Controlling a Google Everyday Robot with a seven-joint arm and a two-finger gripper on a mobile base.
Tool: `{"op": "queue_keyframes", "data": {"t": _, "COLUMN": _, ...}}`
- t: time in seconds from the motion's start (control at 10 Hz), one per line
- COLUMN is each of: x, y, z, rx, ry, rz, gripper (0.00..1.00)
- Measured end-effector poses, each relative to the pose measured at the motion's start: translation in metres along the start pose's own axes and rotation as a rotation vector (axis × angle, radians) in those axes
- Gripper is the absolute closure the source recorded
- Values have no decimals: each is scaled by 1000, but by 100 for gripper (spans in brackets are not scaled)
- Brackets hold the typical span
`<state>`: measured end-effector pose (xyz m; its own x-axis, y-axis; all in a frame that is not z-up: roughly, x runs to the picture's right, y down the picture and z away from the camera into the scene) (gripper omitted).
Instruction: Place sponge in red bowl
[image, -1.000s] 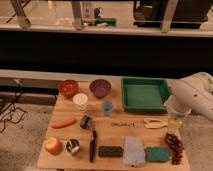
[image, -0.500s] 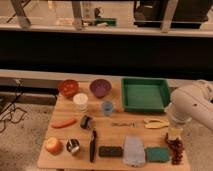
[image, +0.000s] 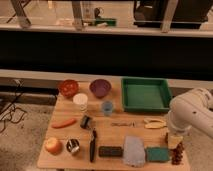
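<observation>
At the near edge of the table (image: 60, 159), the sponge (image: 157, 154) lay flat toward the right, untouched. A pale grey-blue cloth (image: 133, 151) touched its left side and a dark reddish cluster (image: 177, 155) sat just beside it on the right. The gripper (image: 173, 144) hung just above and to the right of the sponge, under the white arm (image: 192, 114). Its jaws stood wide and nothing could be seen between them. Further left along the front row sat a dark block (image: 110, 151). In the back row, well apart from the sponge, the red bowl (image: 68, 88) stood at the far left. The purple bowl (image: 100, 88) was just beside it and a white cup (image: 80, 101) stood close in front.

The likely trouble lay in the crowding. A descent slightly off to either side could pinch the cloth's edge or nudge the cluster off the corner, since both sat against the sponge. The sponge looked thin and soft, so a shallow grasp might slip. The carry ran diagonally across the whole table. A low pass could tip the white cup, and a release short of the mark could drop the sponge into the purple bowl.

Compared with a second earlier, the arm had come down and forward from beside the green tray (image: 145, 94) toward the front right corner. Everything on the table lay where it had been.
</observation>
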<state>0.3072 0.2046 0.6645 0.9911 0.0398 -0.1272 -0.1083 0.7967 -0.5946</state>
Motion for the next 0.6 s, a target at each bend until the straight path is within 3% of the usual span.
{"op": "queue_keyframes", "data": {"t": 0.2, "x": 7, "y": 6, "z": 13, "rx": -51, "ry": -15, "rz": 21, "gripper": 20}}
{"op": "queue_keyframes", "data": {"t": 0.4, "x": 13, "y": 8, "z": 29, "rx": -119, "ry": -69, "rz": 42, "gripper": 20}}
{"op": "queue_keyframes", "data": {"t": 0.6, "x": 14, "y": 8, "z": 30, "rx": -125, "ry": -75, "rz": 45, "gripper": 20}}
